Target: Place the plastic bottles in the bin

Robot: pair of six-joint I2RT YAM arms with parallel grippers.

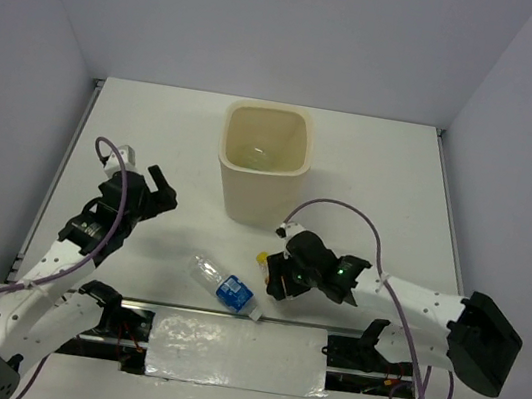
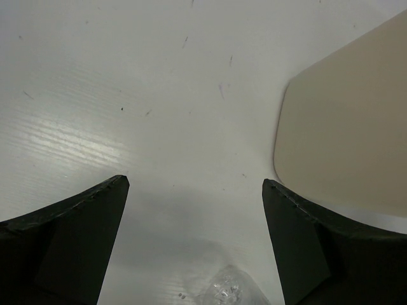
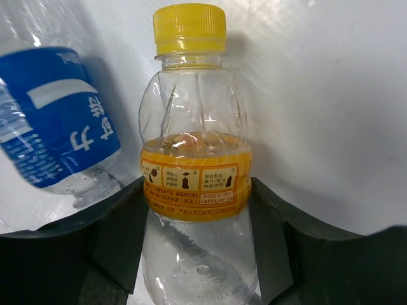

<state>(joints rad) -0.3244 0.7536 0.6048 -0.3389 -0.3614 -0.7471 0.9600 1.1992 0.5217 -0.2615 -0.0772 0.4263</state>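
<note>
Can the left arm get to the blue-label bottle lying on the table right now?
Probably yes. The left fingers stand open and empty, and only bare table lies between them and the blue-label bottle.

Overhead, soft even light fills the scene. The white table (image 1: 155, 131) is bright, and the bin (image 1: 264, 159) throws only a faint shadow at its near base. In the left wrist view a pale streak of glare crosses the table, the black fingers (image 2: 63, 248) show little detail, and a blurred clear shape (image 2: 229, 292) at the bottom edge is perhaps a bottle. The right wrist view is sharp on the yellow-capped bottle (image 3: 194, 165), while the blue-label bottle (image 3: 57, 121) looks stretched at the frame's edge.
</note>
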